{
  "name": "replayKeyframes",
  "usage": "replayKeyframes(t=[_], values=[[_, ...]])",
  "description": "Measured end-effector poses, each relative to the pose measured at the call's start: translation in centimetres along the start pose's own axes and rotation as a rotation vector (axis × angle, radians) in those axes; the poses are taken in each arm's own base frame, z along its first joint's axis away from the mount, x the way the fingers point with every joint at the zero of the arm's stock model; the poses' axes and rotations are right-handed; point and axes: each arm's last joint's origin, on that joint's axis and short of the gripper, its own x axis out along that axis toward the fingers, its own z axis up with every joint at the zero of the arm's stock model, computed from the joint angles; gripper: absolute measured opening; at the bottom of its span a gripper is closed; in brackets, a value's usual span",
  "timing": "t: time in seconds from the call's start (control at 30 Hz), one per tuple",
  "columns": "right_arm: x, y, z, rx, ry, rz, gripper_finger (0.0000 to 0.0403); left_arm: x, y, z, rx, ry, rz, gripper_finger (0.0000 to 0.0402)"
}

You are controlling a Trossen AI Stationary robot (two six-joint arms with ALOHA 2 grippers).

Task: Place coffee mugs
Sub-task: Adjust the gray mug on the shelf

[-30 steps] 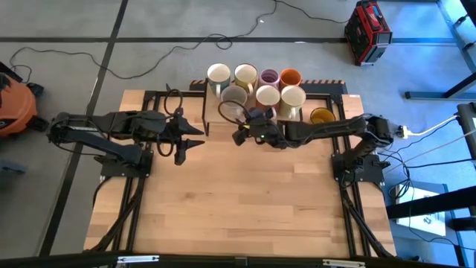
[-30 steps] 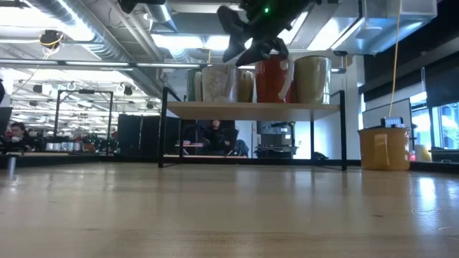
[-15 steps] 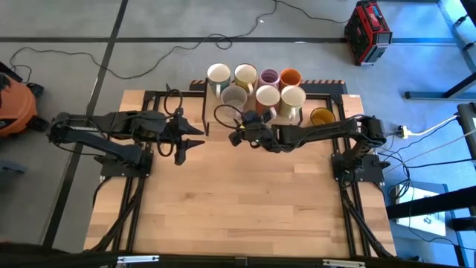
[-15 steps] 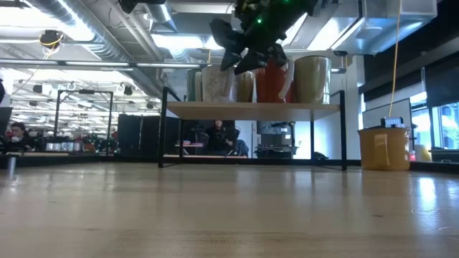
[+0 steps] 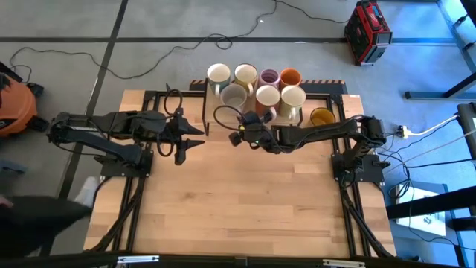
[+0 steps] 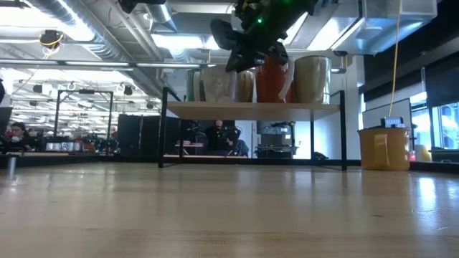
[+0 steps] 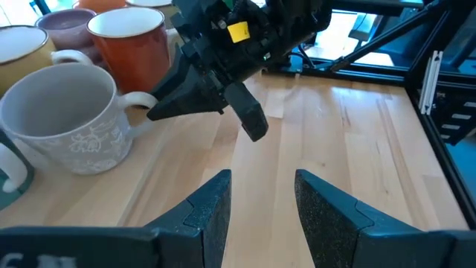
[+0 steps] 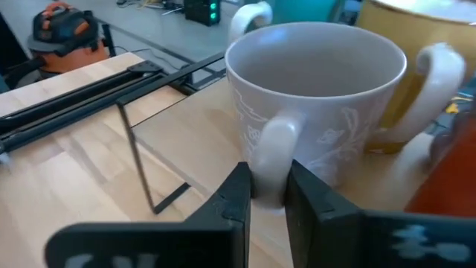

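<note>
Seven mugs stand upright on their bases on a raised wooden shelf (image 6: 251, 109) at the table's far edge. They include a grey mug (image 5: 234, 95) at the shelf's front left and a red-orange mug with a white inside (image 7: 126, 41) beside it. A mustard yellow mug (image 5: 321, 116) stands on the table to the right of the shelf. My right gripper (image 8: 269, 175) reaches in from the right, slanting down, and is shut on the grey mug's handle. My left gripper (image 7: 260, 186) is open and empty, hovering left of the table's middle (image 5: 190, 140). My right gripper has the grey mug's handle (image 8: 271, 149) between its two fingers, one on each side of the loop. The fingers come slanting down from the near right. The mug (image 8: 320, 97) stands upright on the shelf, its handle turned toward the gripper.
The other shelf mugs crowd close behind and to the right of the grey one (image 7: 59, 119). Thin black shelf legs (image 8: 141, 149) stand on the table near my right gripper. The wooden table (image 5: 238, 201) in front of the shelf is bare. A dark shape (image 5: 37, 216) lies on the floor at the near left.
My right gripper has gone a little toward the table's left edge, in toward the grey mug's handle, and then kept still. The mugs have stayed in place. A dark shape has come onto the floor at the table's near left corner.
</note>
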Motion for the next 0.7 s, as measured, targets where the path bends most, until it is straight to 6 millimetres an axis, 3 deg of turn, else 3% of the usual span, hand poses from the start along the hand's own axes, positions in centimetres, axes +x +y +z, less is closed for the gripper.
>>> replayKeyframes(t=[0.37, 0.7], values=[[-2.4, 1.7, -1.1, 0.062, -0.025, -0.044, 0.0027, 0.0, 0.0, 0.0, 0.0, 0.0, -0.003, 0.0144], [-2.4, 1.4, -1.4, 0.087, -0.003, -0.065, 0.0055, 0.0, 0.0, 0.0, 0.0, 0.001, -0.004, 0.0144]])
